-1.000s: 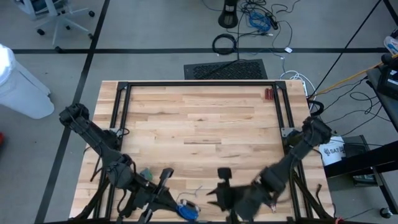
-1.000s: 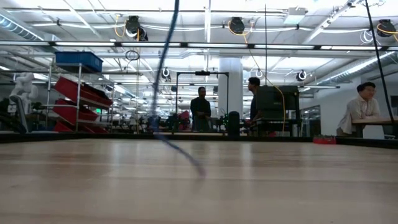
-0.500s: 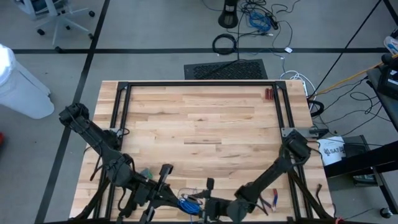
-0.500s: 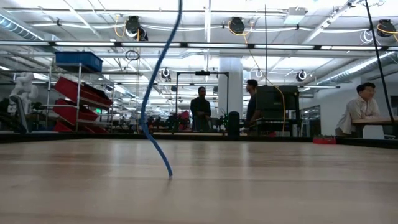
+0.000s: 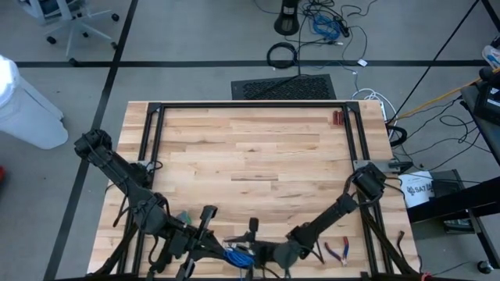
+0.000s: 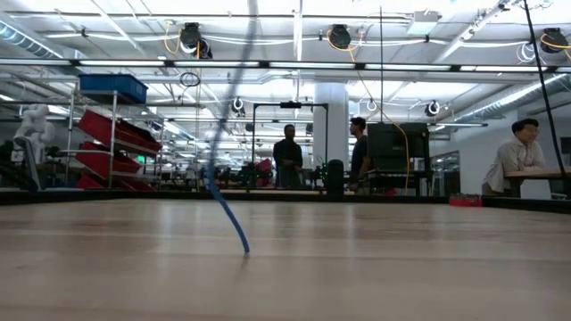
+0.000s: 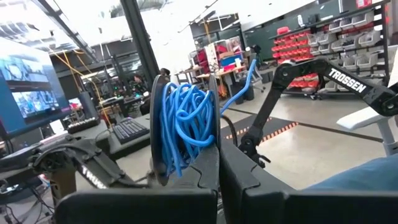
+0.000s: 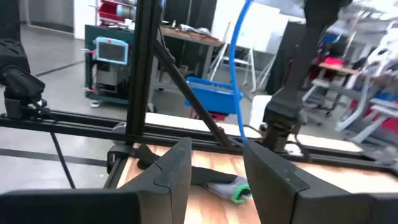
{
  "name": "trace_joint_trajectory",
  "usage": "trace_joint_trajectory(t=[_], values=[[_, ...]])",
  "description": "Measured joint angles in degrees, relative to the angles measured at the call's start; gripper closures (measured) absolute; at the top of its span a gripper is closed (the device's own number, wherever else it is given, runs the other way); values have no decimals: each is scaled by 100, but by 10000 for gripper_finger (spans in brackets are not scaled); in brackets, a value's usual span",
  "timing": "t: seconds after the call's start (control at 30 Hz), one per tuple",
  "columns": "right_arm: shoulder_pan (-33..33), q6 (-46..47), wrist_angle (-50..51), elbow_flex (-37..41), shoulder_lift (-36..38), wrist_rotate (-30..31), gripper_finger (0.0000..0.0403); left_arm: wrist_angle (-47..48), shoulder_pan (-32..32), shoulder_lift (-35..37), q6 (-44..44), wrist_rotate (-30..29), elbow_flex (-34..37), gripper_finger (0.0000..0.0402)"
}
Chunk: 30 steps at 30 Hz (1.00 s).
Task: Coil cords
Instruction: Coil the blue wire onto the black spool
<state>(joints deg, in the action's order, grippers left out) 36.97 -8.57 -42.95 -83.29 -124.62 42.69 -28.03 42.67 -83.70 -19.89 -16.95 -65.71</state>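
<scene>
The cord is thin and blue. Most of it is wound in a bundle [image 7: 185,124] between two dark round discs, and my left gripper [image 7: 219,155] is shut on that reel over the table's near edge [image 5: 234,255]. A free length [image 8: 234,68] hangs down beside it, and its tip rests on the tabletop [image 6: 245,251]. My right gripper [image 8: 214,171] is open, close to the right of the reel [image 5: 262,251]. It points toward the hanging length with nothing between its fingers. My left gripper pinches the reel by the rim of one dark disc [image 7: 214,140], which stands in the slit between its two fingers. The fingers come roughly level from the table's left. The reel stands upright above the fingertips, clear of the table, with the cord wound loosely on it.
Red-handled pliers [image 5: 337,251] lie near the near right corner. A small grey and green thing [image 5: 183,217] lies by the left arm. A black frame [image 5: 250,105] runs around the tabletop, with a small red thing [image 5: 337,118] at the far right. People stand beyond the table.
My right gripper has come down and gone toward the table's left along the near edge, up to the reel in my left gripper, and has tipped to about level. The hanging length has swung, and its tip now rests on the table.
</scene>
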Motion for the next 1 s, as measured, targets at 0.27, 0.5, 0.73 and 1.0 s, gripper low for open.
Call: trace_joint_trajectory(t=[0.27, 0.5, 0.73, 1.0], values=[[-210, 36, 246, 0, 2, -71, 281, 6, -2, 0, -1, -9, 0, 401], [48, -47, 248, 0, 2, 498, 346, 44, -2, 0, 0, -9, 0, 401], [300, -525, 159, 0, 7, 948, 314, 54, 1, 0, 4, -8, 0, 401], [-24, -361, 562, 0, 11, 647, 248, 41, 1, 0, 6, -7, 0, 401]])
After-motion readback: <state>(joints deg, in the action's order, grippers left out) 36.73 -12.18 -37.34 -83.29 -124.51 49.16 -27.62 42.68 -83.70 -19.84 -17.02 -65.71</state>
